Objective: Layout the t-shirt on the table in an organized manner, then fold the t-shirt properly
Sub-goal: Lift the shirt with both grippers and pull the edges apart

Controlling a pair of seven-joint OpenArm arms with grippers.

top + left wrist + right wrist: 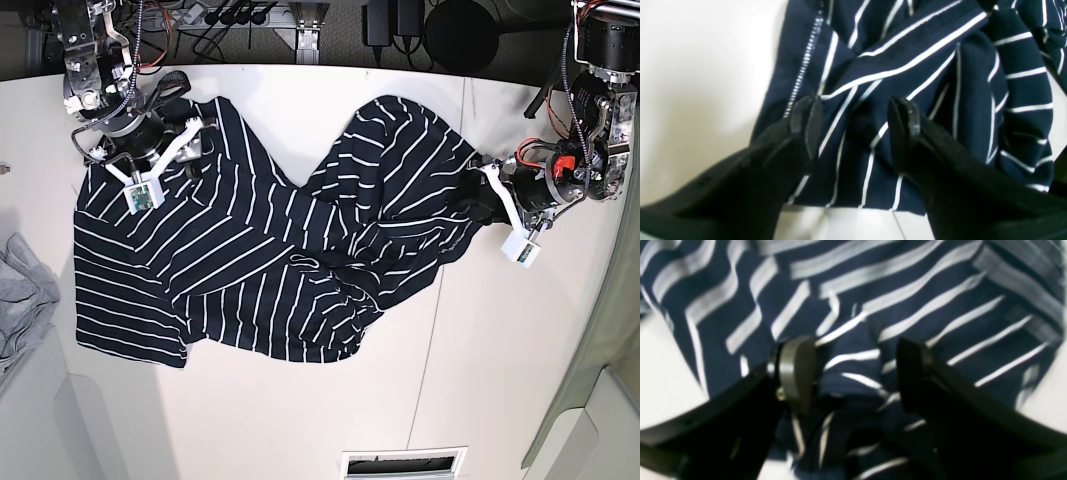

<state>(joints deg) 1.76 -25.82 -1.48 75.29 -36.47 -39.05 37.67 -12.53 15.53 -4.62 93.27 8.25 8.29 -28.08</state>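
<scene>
The t-shirt (250,260) lay rumpled across the desk (480,380) at frame centre, laying-out unfinished; both arms' jaws stood wide apart over its edges, holding nothing, so regrasping and spreading appeared next.

Bright, even overhead light; the table (300,410) glares white in the wrist views. The right wrist picture is soft and blurred, shadows faint.

The base view looks straight down from overhead on the whole table (300,420), while each wrist view rides close behind its own gripper, staring down between the fingers at a patch of the shirt (250,260) the overhead view also covers.
</scene>
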